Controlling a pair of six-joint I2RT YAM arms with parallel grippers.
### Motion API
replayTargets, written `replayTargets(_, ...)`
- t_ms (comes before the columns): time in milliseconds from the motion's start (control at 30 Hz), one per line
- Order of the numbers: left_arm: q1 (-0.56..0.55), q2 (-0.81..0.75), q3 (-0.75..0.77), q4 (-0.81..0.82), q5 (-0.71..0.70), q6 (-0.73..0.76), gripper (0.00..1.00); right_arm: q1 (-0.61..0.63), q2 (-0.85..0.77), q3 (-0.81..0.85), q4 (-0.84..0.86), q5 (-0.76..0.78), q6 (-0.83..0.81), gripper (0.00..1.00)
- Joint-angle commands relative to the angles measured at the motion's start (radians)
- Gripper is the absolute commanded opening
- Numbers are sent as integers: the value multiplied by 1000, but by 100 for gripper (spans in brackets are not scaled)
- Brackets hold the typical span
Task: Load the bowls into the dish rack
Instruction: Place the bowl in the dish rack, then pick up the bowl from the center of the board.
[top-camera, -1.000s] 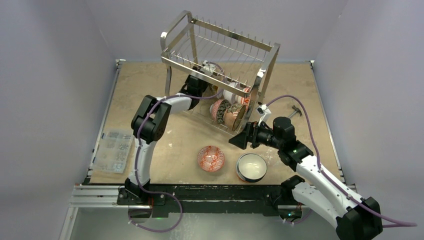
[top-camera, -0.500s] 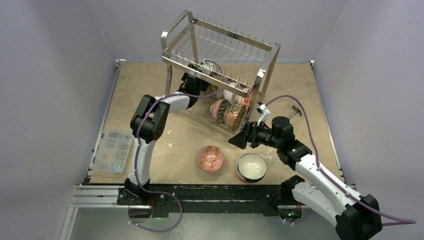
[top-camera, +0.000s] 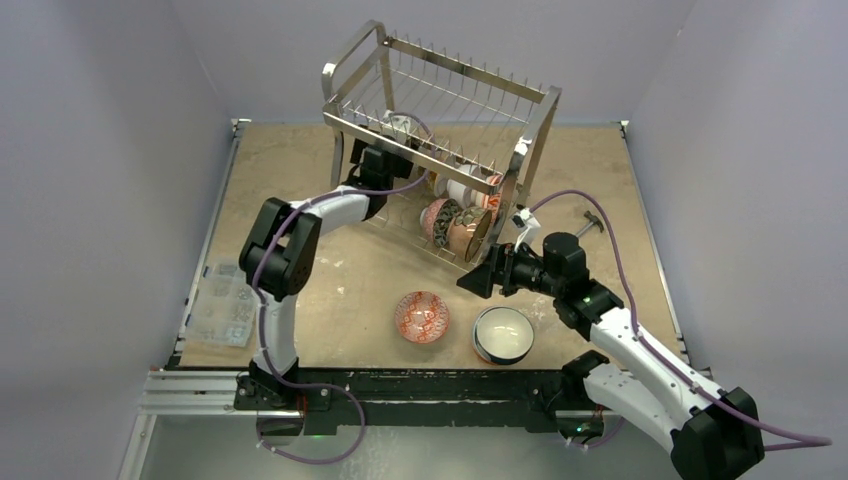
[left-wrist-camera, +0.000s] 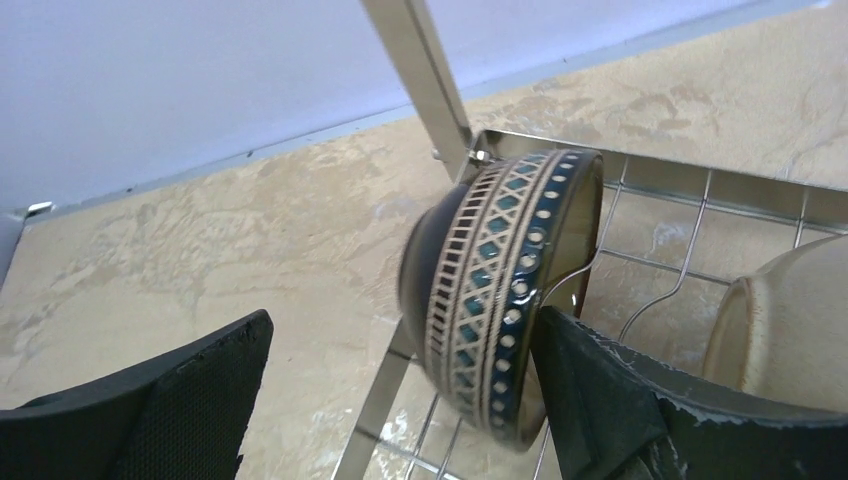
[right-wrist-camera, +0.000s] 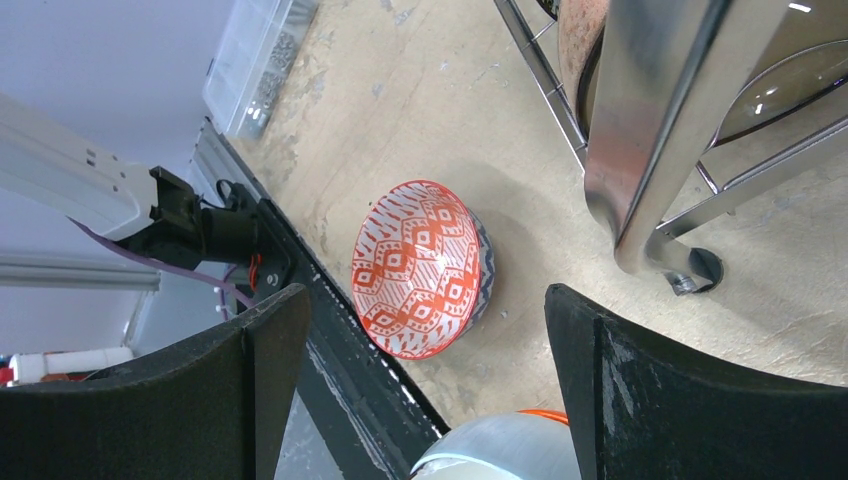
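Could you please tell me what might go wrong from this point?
1. The teal bowl stands tilted on edge by the end post of the rack, and a finger of the open left gripper is close beside it; pulling back could knock it over.
2. The open right gripper hangs above the red bowl, near the rack's leg; a reach might bump the leg.

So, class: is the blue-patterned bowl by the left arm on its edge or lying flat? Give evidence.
On its edge: the blue-patterned bowl shows its side wall, mouth turned sideways, beside the dish rack wires.
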Motion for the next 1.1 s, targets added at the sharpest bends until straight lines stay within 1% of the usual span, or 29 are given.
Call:
replayTargets(0,2,-144,-57,10,-65,-99,98,-2,-14,46,20,-13,-19,88)
replayTargets(133,1,-243,-144,-11,-56,-166,99,-2,-21,42,19,-18,-20,90)
replayTargets(300,-31,-405,-317,-27,10,-214,98,-2,-33,45,16,-13,-21,96)
replayTargets(367,-59,-472,-386,-40,35,-216,97,-2,-39,56,-1,-6,-30,98)
replayTargets(433,-98,-541,-449,-50,38,-210,97,-2,-48,64,-20,6,-39,98)
replayTargets(567,-198,-679,-582,-55,9,-212,97,-1,-56,72,-38,14,-46,99)
replayTargets(700,-248,-831,-680,-162,55,-382,97,-2,-55,74,-38,17,-50,99)
replayTargets(833,-262,-999,-792,-325,113,-647,96,-2,-55,64,-26,24,-42,99)
replayTargets(967,-269,-1100,-867,-528,221,-835,92,-2,-47,55,-12,36,-37,99)
replayTargets(1067,-273,-1144,-926,-588,331,-929,92,-2,-35,44,7,27,-27,99)
